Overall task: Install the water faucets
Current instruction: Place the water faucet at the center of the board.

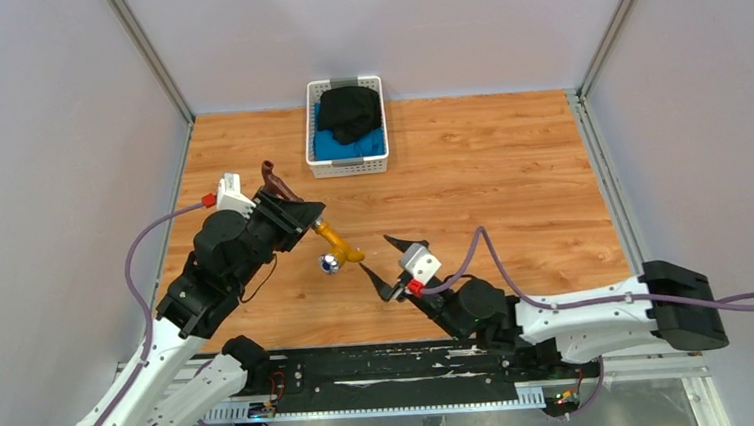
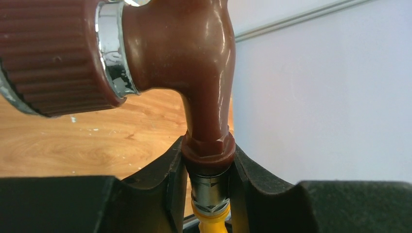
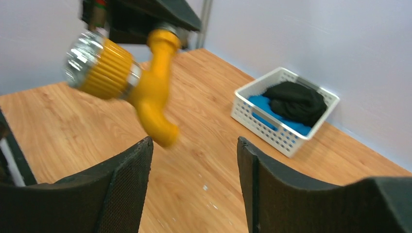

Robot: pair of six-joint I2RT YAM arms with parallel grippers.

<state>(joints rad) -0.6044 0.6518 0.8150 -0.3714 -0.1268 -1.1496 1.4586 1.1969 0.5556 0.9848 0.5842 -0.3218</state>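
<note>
While the left gripper [image 1: 296, 222] hung above the left half of the wooden table [image 1: 511, 184], its fingers [image 2: 163, 189] were clenched on the brown faucet [image 2: 194, 73]. They pinched it at the collar at its base, where a short silvery fitting [image 2: 209, 191] sat between the two pads. The faucet's ribbed round knob [image 2: 53, 58] with its chrome ring filled the upper left of the left wrist view, and the body curved down from it into the grip.

On the other side of the fingers the yellow faucet [image 1: 340, 244] stuck out toward the right and near side, in line with the fitting and apparently joined to it. It was held clear of the table, and its knob showed a silvery end [image 1: 329, 264].

The right gripper [image 1: 394, 265] sat just right of the yellow faucet, near it but apart. Its fingers [image 3: 126, 184] were released and stood wide with nothing between them. In the right wrist view the yellow spout, slightly blurred, ended above the left-hand finger without touching it.

At the far edge of the table stood a white basket [image 1: 348, 168] holding a black cloth [image 1: 349, 113] on top of a blue cloth [image 1: 333, 146].
</note>
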